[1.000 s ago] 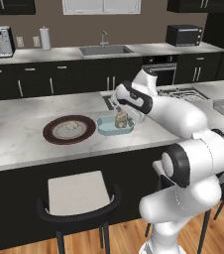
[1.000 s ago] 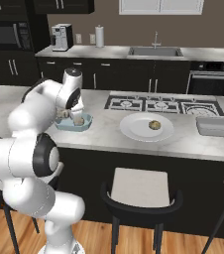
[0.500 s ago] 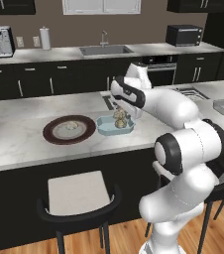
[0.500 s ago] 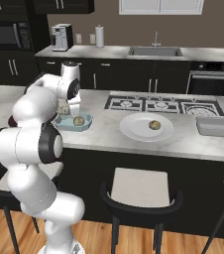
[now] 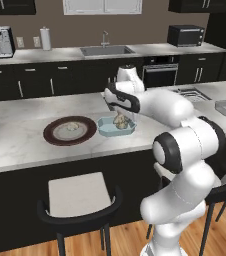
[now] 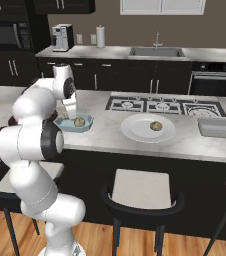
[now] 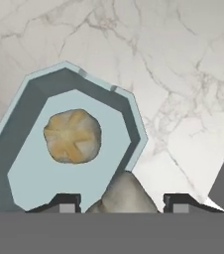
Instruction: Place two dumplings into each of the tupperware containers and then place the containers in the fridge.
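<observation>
pincer (image 7: 119,201) hangs right over the light blue tub (image 5: 116,126) on the marble bench (image 5: 20,135), jaws clamped on a dumpling (image 7: 121,194); another dumpling (image 7: 73,135) sits inside the tub, one on the brown-rimmed plate (image 5: 70,131).

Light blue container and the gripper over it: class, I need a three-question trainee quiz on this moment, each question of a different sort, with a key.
1. True or false: one dumpling already lies inside the light blue container.
2. What sits between the fingertips of the gripper?
A. a second dumpling
B. a spoon
C. a lid
3. Fill in: the white plate carries ___ dumpling(s).

Key: 1 true. 2 A: the second dumpling is between the fingertips, above the container. 3 one: a lone dumpling is on it in the right base view.
</observation>
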{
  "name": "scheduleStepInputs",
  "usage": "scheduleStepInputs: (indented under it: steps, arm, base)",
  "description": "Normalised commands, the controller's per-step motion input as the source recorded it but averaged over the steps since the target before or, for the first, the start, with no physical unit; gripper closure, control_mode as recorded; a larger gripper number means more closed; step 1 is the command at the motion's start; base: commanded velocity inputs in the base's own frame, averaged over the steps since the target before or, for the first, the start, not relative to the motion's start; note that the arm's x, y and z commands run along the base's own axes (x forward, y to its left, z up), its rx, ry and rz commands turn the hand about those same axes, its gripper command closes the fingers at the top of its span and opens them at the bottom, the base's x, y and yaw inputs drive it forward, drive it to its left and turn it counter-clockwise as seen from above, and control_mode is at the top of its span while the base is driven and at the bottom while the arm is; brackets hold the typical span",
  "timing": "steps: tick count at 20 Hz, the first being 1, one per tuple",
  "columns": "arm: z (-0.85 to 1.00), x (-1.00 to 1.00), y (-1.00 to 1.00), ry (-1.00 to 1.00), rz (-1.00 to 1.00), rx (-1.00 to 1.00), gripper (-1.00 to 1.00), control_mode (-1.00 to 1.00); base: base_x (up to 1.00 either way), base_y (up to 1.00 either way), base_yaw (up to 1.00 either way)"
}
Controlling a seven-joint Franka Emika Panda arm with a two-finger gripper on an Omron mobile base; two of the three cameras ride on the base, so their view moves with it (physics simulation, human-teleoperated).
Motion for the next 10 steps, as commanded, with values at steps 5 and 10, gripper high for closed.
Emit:
scheduleStepInputs:
  steps: [5, 10]
  arm:
    - [-0.28, 0.00, 0.28, 0.00, -0.06, -0.12, 1.00, -1.00]
    - [-0.06, 0.31, 0.18, 0.00, -0.13, -0.05, 1.00, -1.00]
  base:
    - [0.00, 0.00, 0.00]
    - [0.00, 0.00, 0.00]
